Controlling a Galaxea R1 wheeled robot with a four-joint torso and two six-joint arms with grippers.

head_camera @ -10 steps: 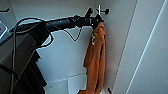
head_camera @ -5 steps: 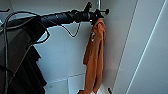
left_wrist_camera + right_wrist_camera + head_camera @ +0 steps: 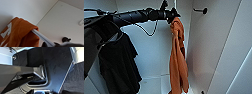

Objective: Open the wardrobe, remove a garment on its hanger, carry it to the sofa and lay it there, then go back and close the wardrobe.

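I am looking into the open wardrobe [image 3: 209, 50], with its white inner walls and back panel. My left arm reaches in from the left, and my left gripper [image 3: 170, 15] is at the top of the orange garment [image 3: 177, 65], which hangs down in a long bunched fold from it. The left wrist view shows the orange garment [image 3: 21, 35] with white lettering, draped over the thin white hanger [image 3: 41, 37] whose bar runs to the gripper. The gripper is shut on the hanger. The sofa is not in these frames.
A black garment [image 3: 119, 67] on its own hanger hangs at the left, close under my left arm. A black peg [image 3: 204, 10] sticks out of the right inner wall. The white wardrobe door [image 3: 239, 65] stands at the right. The right wrist view shows the robot's dark base [image 3: 52, 65] and carpet [image 3: 76, 79].
The orange garment hangs about as large in the head view as before, still from my left gripper. The black peg has shifted right in the picture.
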